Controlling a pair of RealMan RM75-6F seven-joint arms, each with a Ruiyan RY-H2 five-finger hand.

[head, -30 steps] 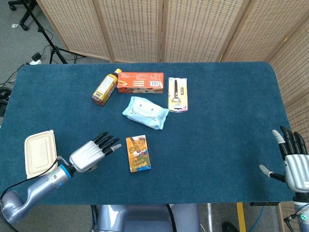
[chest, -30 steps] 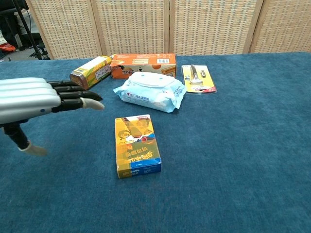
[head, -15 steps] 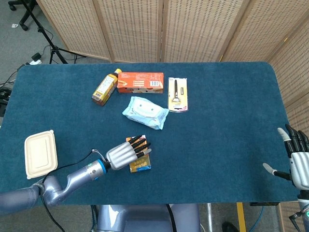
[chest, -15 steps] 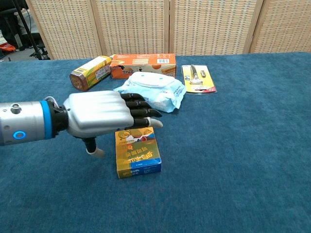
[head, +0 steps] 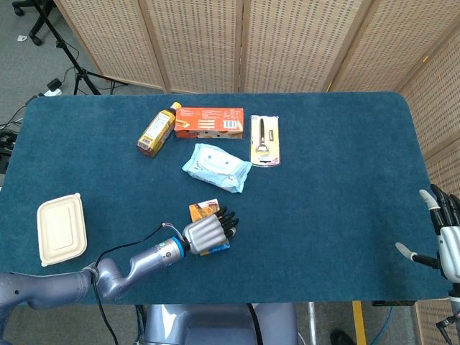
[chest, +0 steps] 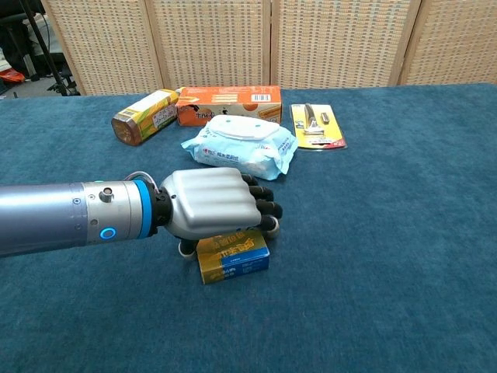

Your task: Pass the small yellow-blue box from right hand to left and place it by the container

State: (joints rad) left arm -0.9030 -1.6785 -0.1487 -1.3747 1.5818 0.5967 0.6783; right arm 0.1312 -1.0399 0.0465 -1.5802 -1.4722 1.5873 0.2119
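Note:
The small yellow-blue box [chest: 233, 260] lies flat on the blue table near the front edge. My left hand [chest: 217, 206] lies on top of it, fingers curled over its right side and the thumb against its left side, gripping it. In the head view only the box's far end [head: 205, 209] and a strip of its near end show past the left hand [head: 208, 231]. The white lidded container [head: 61, 228] sits at the table's left, well apart from the box. My right hand [head: 445, 241] hangs at the table's right front corner, fingers spread and holding nothing; the chest view does not show it.
Behind the box lie a pack of wet wipes [chest: 239, 146], an orange carton [chest: 228, 103], a yellow bottle on its side [chest: 146, 115] and a carded razor [chest: 316, 126]. Wicker screens stand behind the blue table [head: 338, 180].
My left hand has swept right from beside the container side onto the box and closed its fingers around it. The right hand has drifted slightly further right.

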